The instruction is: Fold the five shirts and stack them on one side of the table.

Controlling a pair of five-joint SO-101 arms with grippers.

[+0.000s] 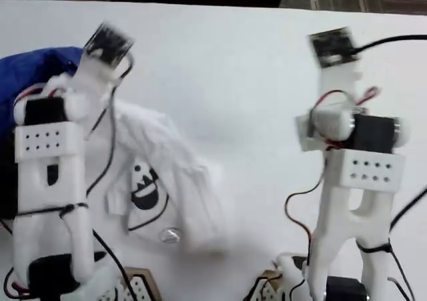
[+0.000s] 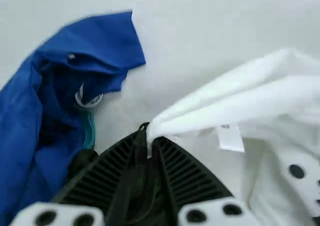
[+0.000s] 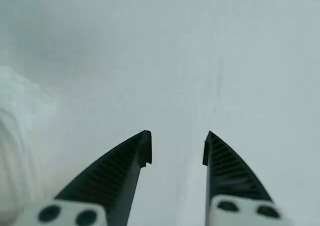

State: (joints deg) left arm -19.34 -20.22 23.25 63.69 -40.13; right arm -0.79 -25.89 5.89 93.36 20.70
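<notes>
While soft white shirt (image 2: 240, 90) lies rumpled beside crumpled blue shirt (image 2: 60, 85), left gripper (image 2: 148, 141) pinches its edge | right gripper (image 3: 175, 148) half parted, empty, over smooth table (image 3: 200, 45)

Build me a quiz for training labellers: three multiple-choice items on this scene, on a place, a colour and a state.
1. Where does the blue shirt lie? A on the left arm's side; B on the right arm's side; C at the table's middle.
2. What colour is the shirt in the left gripper? A blue; B white; C red.
3. How is the right gripper? A shut on cloth; B open; C shut, empty.
A, bunched beside that arm; B, the white shirt is pinched at its tips; B, a gap shows between its tips.
</notes>
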